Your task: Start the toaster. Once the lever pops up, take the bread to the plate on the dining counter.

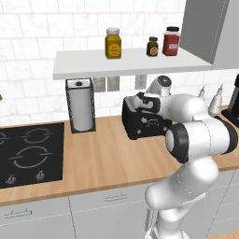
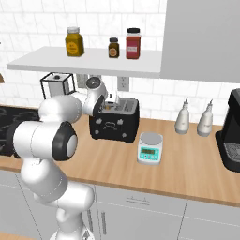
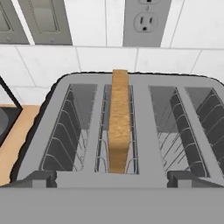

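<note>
While open, tool [image 3: 112, 177] above bread [image 3: 119, 122]

Light-wood counter [image 2: 187, 173] – black toaster [image 2: 115, 123], scale [image 2: 150, 148], two bottles [image 2: 182, 117], coffee machine [image 2: 232, 136]; paper-towel holder [image 1: 80, 105], inset cooktop [image 1: 28, 154]

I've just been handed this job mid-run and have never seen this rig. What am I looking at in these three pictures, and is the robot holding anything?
It is a white robot arm on a drivable base, working at a wooden kitchen counter. Two pictures come from cameras on the base, behind the arm to its left and right. The third comes from a camera on the hand, looking down past the gripper.

On the counter: a black toaster, a small scale, two white bottles, a coffee machine, a paper towel holder and a cooktop. Jars sit on the shelf.

The gripper is open above the toaster, holding nothing. A slice of bread stands in one slot.
</note>
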### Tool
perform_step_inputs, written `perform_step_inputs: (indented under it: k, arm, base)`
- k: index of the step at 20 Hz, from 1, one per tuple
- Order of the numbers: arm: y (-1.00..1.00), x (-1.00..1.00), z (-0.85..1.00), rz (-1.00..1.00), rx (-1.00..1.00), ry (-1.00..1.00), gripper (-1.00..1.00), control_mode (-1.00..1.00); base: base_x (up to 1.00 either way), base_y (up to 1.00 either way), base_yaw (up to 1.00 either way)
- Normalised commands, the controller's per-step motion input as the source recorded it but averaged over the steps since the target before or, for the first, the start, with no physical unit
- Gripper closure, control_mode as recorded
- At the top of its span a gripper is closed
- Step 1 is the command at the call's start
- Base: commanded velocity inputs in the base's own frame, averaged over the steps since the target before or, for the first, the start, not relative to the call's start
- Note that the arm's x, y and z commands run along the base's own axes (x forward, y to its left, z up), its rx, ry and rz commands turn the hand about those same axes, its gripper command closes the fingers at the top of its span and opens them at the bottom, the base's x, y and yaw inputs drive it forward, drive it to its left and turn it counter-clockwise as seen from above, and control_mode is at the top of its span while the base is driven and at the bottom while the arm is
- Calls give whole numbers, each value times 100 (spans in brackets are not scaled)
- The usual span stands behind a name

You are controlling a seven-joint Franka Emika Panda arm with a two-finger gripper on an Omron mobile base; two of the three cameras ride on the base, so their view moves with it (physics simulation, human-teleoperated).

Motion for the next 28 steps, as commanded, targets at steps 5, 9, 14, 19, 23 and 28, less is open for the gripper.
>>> perform_step_inputs:
  k: [5, 9, 14, 19, 23, 28]
  arm:
    - [0, 15, -7, 0, 2, -3, -100, -100]
    - [0, 24, -1, 0, 0, -2, -100, -100]
    - [0, 19, 0, 0, 0, -3, -100, -100]
    - [0, 18, -1, 0, 0, -1, -100, -100]
    - [0, 13, -8, 0, 0, 0, -100, -100]
    - [0, 10, -6, 0, 0, 0, -100, -100]
  base:
    - [0, 0, 0]
    - [0, 0, 0]
    - [0, 0, 0]
    - [0, 0, 0]
    - [0, 0, 0]
    - [0, 0, 0]
